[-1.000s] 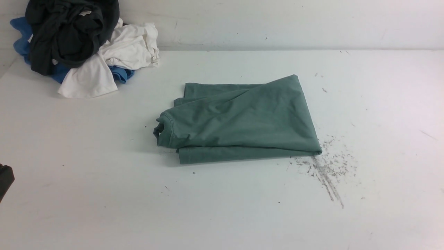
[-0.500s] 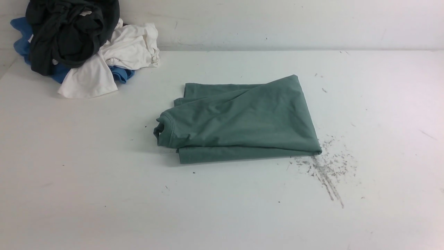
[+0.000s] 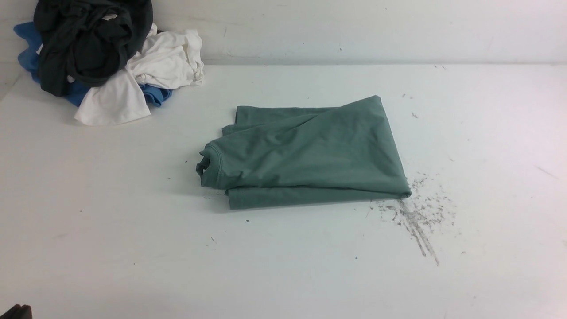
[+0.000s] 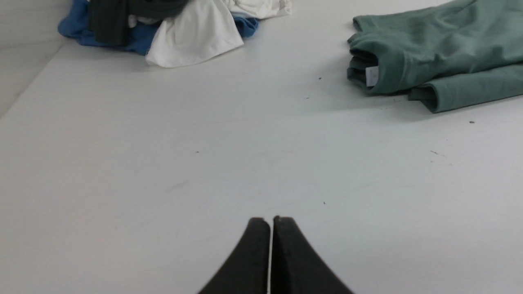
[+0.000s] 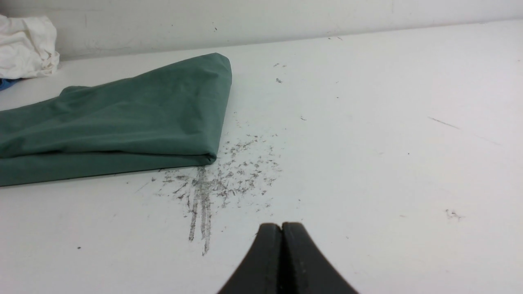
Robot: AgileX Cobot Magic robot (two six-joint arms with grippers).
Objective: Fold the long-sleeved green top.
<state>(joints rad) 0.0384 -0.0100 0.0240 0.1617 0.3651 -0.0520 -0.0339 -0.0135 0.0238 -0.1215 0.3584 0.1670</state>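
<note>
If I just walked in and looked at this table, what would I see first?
You would first spot the green top, folded into a neat bundle in the middle of the white table. Next comes the messy pile of clothes in the far left corner, black on top of white and blue. There is also a patch of dark scratch marks on the table just by the top's near right corner.
</note>
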